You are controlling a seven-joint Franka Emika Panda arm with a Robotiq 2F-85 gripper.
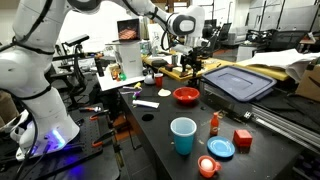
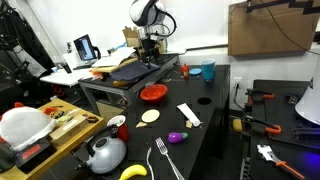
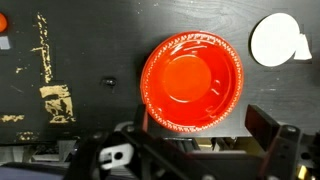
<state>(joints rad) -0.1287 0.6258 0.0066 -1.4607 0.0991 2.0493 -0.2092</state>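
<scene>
- The robot's gripper [image 1: 192, 70] hangs over the black table top [image 1: 160, 135], a little above a round red plastic bowl [image 1: 186, 95]. It does not appear to touch the bowl in either exterior view.
- In the wrist view the gripper [image 3: 202, 120] has its two dark fingers [image 3: 263, 122] spread wide and holds nothing. The bowl's near rim lies between them.
- The bowl [image 3: 192, 82] stands upright, with nothing to be seen in it.
- A flat white round disc [image 3: 278, 40] lies on the table near the bowl, clear of its rim.
- Yellowish scuff marks [image 3: 55, 98] mar the table on the bowl's other side.
- A light blue plastic cup [image 1: 183, 135] stands upright well apart from the bowl, near the table's front edge.
- A small red block [image 1: 242, 138] sits near the cup.
- A large grey-blue rectangular lid [image 1: 238, 82] lies beyond the bowl.
</scene>
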